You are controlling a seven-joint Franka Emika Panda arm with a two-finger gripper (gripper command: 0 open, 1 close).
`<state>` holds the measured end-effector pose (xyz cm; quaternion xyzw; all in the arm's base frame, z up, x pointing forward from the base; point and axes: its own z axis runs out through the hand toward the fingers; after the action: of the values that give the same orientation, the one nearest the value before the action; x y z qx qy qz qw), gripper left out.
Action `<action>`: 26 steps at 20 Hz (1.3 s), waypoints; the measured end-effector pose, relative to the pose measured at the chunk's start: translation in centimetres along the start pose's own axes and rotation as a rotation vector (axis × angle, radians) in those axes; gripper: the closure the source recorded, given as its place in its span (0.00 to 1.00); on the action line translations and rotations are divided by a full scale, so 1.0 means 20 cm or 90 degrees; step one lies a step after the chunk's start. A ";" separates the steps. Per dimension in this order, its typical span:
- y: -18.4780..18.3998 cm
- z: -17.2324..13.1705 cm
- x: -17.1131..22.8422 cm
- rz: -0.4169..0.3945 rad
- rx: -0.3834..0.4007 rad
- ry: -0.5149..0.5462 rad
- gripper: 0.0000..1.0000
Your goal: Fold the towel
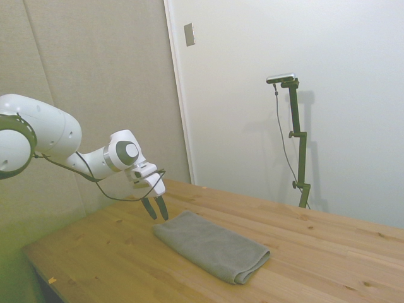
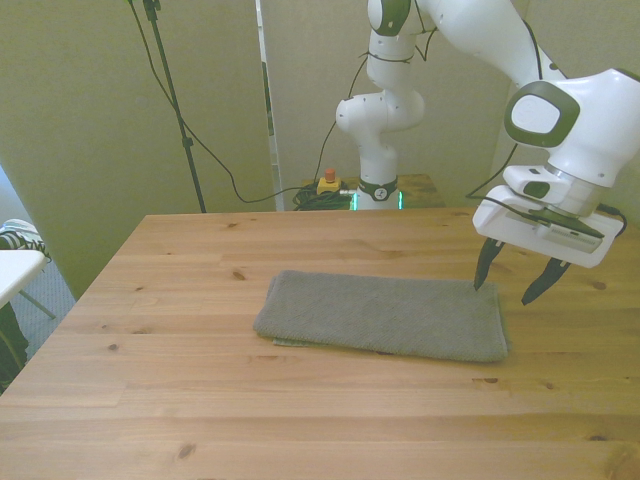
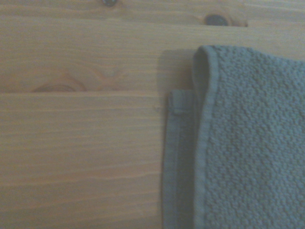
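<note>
Thick grey-brown terry towel (image 2: 385,315) lay flat mid wooden table (image 2: 200,400), already doubled. White two-finger gripper (image 2: 512,281) hung above its end at front view's right, jaws apart, empty. Risk: pinching top layer only, offset hem edges (image 3: 183,157) slipping further.

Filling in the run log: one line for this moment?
towel: flat on table, layered | gripper: open, empty, above towel end

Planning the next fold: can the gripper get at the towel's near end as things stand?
Probably yes: the open gripper hangs just above the towel end, nothing between them on the table.
</note>
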<state>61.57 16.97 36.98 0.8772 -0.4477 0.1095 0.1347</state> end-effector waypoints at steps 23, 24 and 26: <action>0.04 0.17 0.17 0.006 -0.058 0.071 1.00; 0.04 0.18 0.16 0.005 -0.059 0.071 1.00; 0.04 0.18 0.16 0.004 -0.059 0.070 1.00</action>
<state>62.96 12.80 34.65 0.8610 -0.4473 0.1373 0.1993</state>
